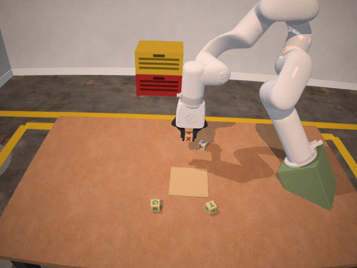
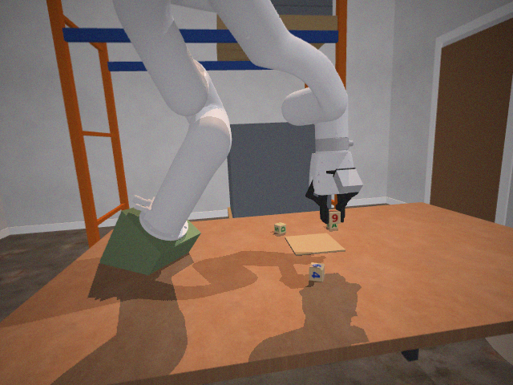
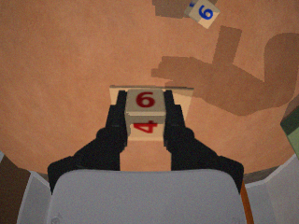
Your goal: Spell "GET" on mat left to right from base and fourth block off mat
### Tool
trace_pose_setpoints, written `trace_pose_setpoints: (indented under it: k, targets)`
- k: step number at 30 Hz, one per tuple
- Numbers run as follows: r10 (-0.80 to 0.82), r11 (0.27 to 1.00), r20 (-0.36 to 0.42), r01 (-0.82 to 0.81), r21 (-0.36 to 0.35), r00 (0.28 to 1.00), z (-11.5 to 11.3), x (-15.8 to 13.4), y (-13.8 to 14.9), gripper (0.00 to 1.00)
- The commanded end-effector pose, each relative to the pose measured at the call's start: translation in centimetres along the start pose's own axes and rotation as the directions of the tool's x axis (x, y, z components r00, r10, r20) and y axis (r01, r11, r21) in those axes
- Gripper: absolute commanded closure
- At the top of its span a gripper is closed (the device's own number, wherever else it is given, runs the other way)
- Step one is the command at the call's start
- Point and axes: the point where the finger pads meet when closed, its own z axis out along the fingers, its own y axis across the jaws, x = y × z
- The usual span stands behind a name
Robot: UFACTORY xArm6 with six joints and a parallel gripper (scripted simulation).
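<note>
My gripper [image 1: 188, 138] is shut on a block with red characters [image 1: 188, 135] and holds it a few block heights above the table. The block shows 4 and X to the top view, 9 to the exterior view [image 2: 334, 216], and 6 and 4 to the wrist view [image 3: 146, 115]. In the wrist view the tan mat [image 3: 181, 91] lies under it, mostly hidden. The mat [image 1: 188, 182] lies flat with no block on it. The green G block [image 1: 155, 205] and the green T block [image 1: 211, 206] sit off the mat on its near side. A blue-lettered block [image 1: 202, 144] sits beyond the mat's far edge.
The green robot base [image 1: 309, 178] stands at the table's right. A yellow and red crate [image 1: 159, 67] stands on the floor behind the table. In the exterior view the G block [image 2: 333, 225] shows just below the held block, and the T block [image 2: 280, 228] sits to its left.
</note>
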Motion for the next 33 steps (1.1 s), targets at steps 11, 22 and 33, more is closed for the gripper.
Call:
trace_pose_setpoints:
  k: [11,22,33]
  targets:
    - [-0.008,1.000,0.031,0.008,-0.004,0.999,0.4,0.4,-0.2,0.73]
    - [-0.008,1.000,0.031,0.009,-0.005,0.999,3.5,0.4,-0.2,0.73]
    - [-0.008,1.000,0.031,0.009,-0.005,0.999,8.4,0.3,-0.2,0.73]
